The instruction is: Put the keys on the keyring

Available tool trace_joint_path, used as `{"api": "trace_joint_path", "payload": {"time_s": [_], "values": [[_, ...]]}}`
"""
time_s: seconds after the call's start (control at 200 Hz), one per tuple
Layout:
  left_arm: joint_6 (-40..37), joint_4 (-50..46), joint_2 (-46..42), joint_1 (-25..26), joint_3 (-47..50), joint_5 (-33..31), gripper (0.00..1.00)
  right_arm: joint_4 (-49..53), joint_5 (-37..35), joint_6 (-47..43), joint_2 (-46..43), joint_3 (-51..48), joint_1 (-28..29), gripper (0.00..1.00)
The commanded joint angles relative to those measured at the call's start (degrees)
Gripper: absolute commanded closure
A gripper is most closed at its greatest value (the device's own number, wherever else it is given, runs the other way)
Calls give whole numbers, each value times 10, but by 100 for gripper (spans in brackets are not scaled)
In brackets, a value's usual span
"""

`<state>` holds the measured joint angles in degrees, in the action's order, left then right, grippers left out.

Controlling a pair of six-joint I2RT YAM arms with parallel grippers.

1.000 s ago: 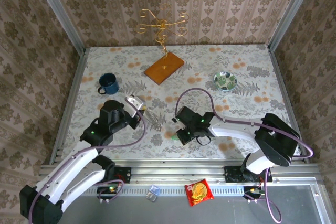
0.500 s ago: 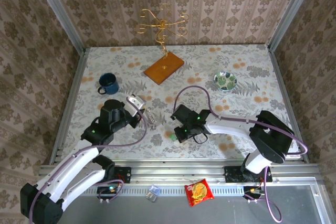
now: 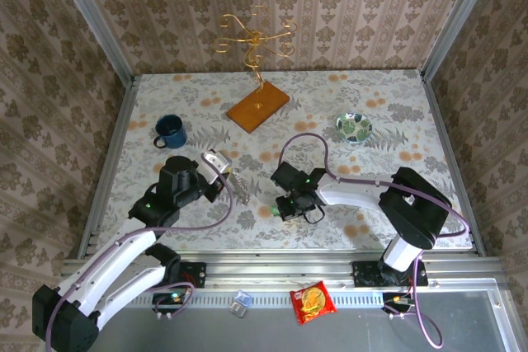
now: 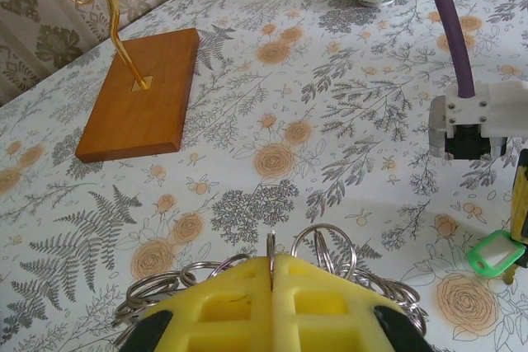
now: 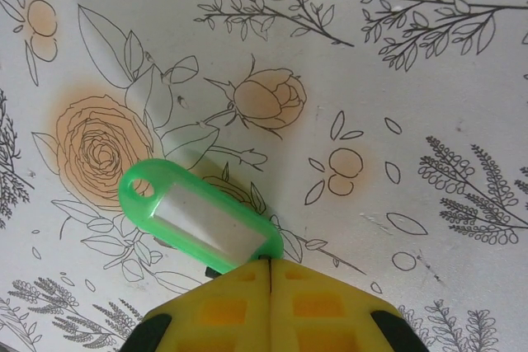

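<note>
The keyring (image 4: pixel 346 245) is a bunch of thin silvery hoops, and my left gripper (image 4: pixel 271 260) is shut on the edge of one hoop. In the top view that gripper (image 3: pixel 224 169) sits left of centre, with the keyring (image 3: pixel 240 188) trailing from it over the cloth. My right gripper (image 5: pixel 271 263) is shut on the end of the green-headed key (image 5: pixel 198 216), which lies flat on the table. A small dark piece (image 5: pixel 213 271) peeks out beneath it. From above, the right gripper (image 3: pixel 280 208) is just right of the green key (image 3: pixel 268 211), a short way from the keyring.
A blue mug (image 3: pixel 170 131) stands at the back left. The gold wire stand on its wooden base (image 3: pixel 258 106) is at the back centre, and a green-patterned bowl (image 3: pixel 353 127) at the back right. A snack packet (image 3: pixel 313 301) lies on the front rail.
My right wrist has turned and shifted slightly left with the green key still in its grip. The left gripper has edged a little to the right with the keyring.
</note>
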<state>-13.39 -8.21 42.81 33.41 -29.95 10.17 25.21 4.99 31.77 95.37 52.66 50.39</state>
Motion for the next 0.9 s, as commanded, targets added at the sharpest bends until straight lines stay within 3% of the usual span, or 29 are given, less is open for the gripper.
{"api": "trace_joint_path", "payload": {"time_s": [0.0, 0.445, 0.71, 0.895], "values": [[-18, 15, -2, 4, -6, 15, 100, 29, -12, 10, 8, 12, -5, 98], [-40, 25, -8, 6, 14, 41, 100, 53, 15, -15, -4, 11, -17, 76], [-59, 16, -5, 15, 21, 43, 100, 27, 32, -33, -62, -14, -24, 52], [-68, 8, -4, 23, 21, 43, 100, 35, 30, -37, -63, -19, -32, 49]]}}
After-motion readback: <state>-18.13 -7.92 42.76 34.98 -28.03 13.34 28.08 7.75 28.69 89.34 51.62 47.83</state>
